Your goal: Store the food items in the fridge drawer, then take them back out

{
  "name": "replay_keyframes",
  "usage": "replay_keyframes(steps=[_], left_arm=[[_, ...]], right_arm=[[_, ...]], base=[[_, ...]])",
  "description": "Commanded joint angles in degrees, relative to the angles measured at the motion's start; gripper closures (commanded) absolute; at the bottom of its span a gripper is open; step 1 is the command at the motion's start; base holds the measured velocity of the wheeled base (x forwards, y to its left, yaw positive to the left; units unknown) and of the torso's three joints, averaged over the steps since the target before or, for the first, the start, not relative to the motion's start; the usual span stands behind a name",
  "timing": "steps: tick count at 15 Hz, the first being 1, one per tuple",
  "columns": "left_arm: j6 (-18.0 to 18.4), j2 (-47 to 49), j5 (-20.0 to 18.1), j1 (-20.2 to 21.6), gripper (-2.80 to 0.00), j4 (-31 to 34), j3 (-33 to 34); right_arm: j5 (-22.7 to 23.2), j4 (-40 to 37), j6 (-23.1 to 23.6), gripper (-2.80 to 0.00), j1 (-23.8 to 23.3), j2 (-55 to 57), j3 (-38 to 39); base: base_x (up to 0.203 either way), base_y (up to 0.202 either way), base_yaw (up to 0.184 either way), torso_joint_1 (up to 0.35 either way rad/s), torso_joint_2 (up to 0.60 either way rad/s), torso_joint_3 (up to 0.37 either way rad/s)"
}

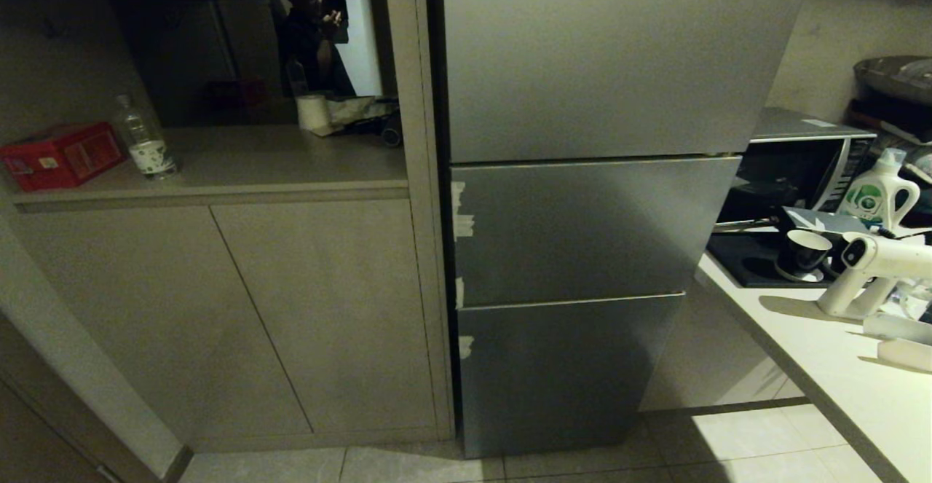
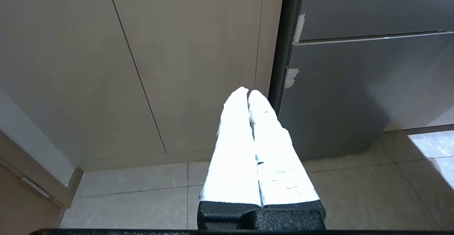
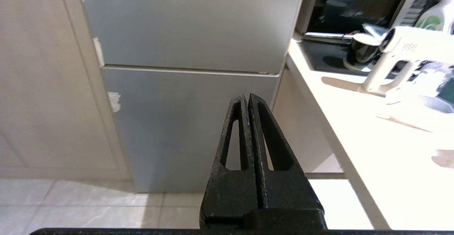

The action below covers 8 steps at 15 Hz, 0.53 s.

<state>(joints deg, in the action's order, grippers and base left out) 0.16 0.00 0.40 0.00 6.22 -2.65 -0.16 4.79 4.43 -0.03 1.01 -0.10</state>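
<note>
Fridge (image 1: 582,250) fronts all flush at frame centre, right gripper (image 3: 248,98) and left gripper (image 2: 247,93) pressed closed, empty, floor (image 1: 728,439) free below.

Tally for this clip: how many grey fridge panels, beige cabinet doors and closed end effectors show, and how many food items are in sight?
Grey fridge panels: 3 (upper, middle, lower)
Beige cabinet doors: 2 (left, right)
End effectors, both shut and empty: 2 (left end effector, right end effector)
Food items in sight: 0
Total: 7
</note>
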Motion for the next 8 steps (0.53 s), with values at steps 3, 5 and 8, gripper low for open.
replay_keyframes(steps=[3, 5, 8], left_arm=[[0.02, 0.0, 0.04, 0.0, 0.0, 0.02, 0.01], [0.02, 0.0, 0.04, 0.0, 0.0, 0.02, 0.01], [0.02, 0.0, -0.02, 0.0, 0.0, 0.02, 0.01]], right_arm=[[0.07, 0.05, 0.06, 0.0, -0.15, -1.01, 1.86], [0.07, -0.01, -0.09, 0.0, -0.15, -1.08, 1.86], [0.16, -0.13, -0.38, 0.0, -0.15, -1.01, 1.86]], base=[[0.0, 0.0, 0.0, 0.0, 0.0, 0.0], [0.0, 0.0, 0.0, 0.0, 0.0, 0.0], [0.0, 0.0, 0.0, 0.0, 0.0, 0.0]])
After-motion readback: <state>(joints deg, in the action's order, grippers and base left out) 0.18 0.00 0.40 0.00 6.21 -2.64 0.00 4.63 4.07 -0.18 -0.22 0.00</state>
